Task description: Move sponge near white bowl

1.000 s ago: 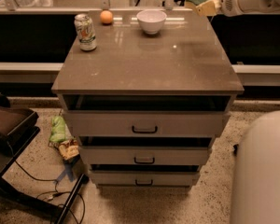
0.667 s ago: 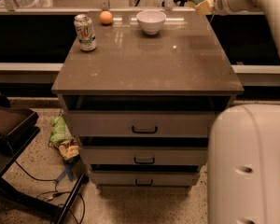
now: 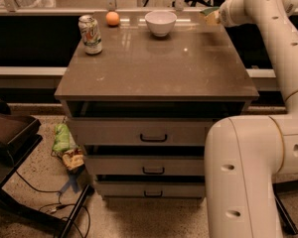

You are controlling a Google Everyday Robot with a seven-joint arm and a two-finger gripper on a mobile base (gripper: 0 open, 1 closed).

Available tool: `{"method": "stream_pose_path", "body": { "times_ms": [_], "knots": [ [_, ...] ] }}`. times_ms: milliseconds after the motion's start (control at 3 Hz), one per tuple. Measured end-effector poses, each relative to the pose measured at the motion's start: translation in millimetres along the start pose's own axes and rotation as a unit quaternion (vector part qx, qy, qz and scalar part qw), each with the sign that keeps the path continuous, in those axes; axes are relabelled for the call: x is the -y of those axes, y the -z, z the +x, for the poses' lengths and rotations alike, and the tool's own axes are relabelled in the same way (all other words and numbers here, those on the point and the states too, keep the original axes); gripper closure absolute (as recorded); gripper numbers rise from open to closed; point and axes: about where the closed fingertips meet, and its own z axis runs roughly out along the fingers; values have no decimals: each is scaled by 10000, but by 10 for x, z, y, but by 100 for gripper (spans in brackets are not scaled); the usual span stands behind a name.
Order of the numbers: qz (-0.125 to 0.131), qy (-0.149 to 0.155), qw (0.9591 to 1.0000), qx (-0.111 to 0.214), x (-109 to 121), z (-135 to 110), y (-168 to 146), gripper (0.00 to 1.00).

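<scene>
At far right corner of cabinet top (image 3: 154,66), pincer (image 3: 213,17) clamped on sponge (image 3: 208,12), nearer white bowl (image 3: 160,23) than before

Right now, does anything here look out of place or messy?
Yes: crumpled snack bags lie on the floor beside the drawer cabinet, like dropped litter. The end effector holds the sponge over the back right corner; the white bowl stands upright.

The gripper (image 3: 214,15) hangs over the far right corner of a glossy brown worktop (image 3: 159,68), which tops a three-drawer cabinet (image 3: 154,155). Below and to its left is a speckled floor (image 3: 139,217), where a crumpled green bag (image 3: 62,138) lies beside the cabinet. A pale ledge (image 3: 25,73) runs off to the left.
</scene>
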Motion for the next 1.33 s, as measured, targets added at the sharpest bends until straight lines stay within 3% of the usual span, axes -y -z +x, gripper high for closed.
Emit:
{"method": "stream_pose_path", "body": {
  "times_ms": [333,667,1000,1333],
  "knots": [
    [-279,-479,9983,-167,-108,280,-200,100],
    [-832,-912,9921,-211,-358,496,-380,100],
    [-944,-974,9905,-224,-429,528,-430,85],
    [-958,-976,9903,-240,-450,546,-457,62]
  ]
}}
